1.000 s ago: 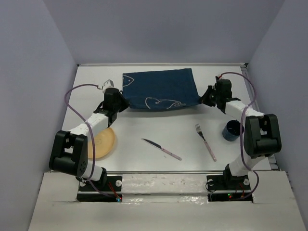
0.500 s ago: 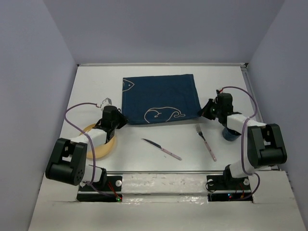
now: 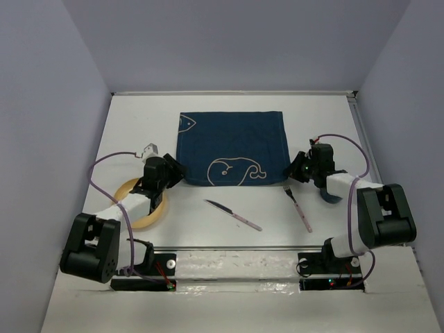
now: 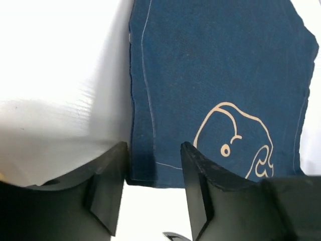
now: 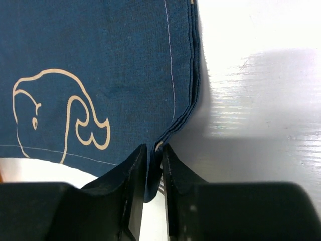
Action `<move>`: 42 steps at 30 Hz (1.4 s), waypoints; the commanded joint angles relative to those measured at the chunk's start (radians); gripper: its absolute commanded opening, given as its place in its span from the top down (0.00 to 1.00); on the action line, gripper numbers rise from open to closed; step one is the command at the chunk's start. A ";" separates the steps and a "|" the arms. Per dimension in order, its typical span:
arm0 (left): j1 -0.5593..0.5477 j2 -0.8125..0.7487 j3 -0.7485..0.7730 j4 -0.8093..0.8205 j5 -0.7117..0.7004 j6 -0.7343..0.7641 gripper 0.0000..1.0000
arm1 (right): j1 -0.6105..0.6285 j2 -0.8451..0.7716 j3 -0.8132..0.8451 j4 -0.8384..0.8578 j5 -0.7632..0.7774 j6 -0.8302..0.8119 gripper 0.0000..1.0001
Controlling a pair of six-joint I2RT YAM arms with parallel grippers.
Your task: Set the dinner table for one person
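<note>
Limp cloth mat (image 3: 232, 146) on rigid worktop (image 3: 139, 132), best gripped at corners: left pincer (image 4: 153, 165) open at 7 o'clock; right pincer (image 5: 154, 155) at 5 o'clock, grip unclear.

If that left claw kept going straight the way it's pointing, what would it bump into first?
The blue whale-print mat: its near left corner lies just ahead of the left gripper, between the open jaws. How high the jaws sit above it is unclear.
</note>
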 commanded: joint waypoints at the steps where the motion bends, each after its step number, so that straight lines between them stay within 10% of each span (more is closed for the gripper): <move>1: 0.005 -0.086 -0.026 0.019 -0.001 0.000 0.25 | 0.009 -0.046 0.003 0.045 0.026 -0.002 0.68; 8: 0.005 -0.224 0.009 -0.059 0.036 0.015 0.12 | 0.009 -0.096 0.048 -0.019 0.066 -0.038 0.40; 15: 0.003 -0.398 0.090 -0.195 0.021 0.087 0.12 | 0.069 -0.184 0.152 -0.149 0.167 -0.097 0.35; 22: 0.002 -0.497 0.207 -0.283 0.077 0.184 0.20 | 0.258 -0.129 0.243 -0.200 0.276 -0.123 0.45; 27: 0.002 -0.531 0.301 -0.350 0.091 0.309 0.19 | 0.269 -0.047 0.233 -0.197 0.351 -0.120 0.89; 32: 0.002 -0.565 0.264 -0.349 0.089 0.361 0.18 | 0.269 -0.001 0.247 -0.277 0.446 -0.098 0.93; 37: -0.043 -0.582 0.268 -0.357 0.065 0.409 0.17 | 0.269 -0.139 0.126 -0.320 0.421 -0.078 0.52; 42: -0.089 -0.597 0.279 -0.363 0.062 0.428 0.16 | 0.269 -0.207 0.083 -0.407 0.445 -0.012 0.49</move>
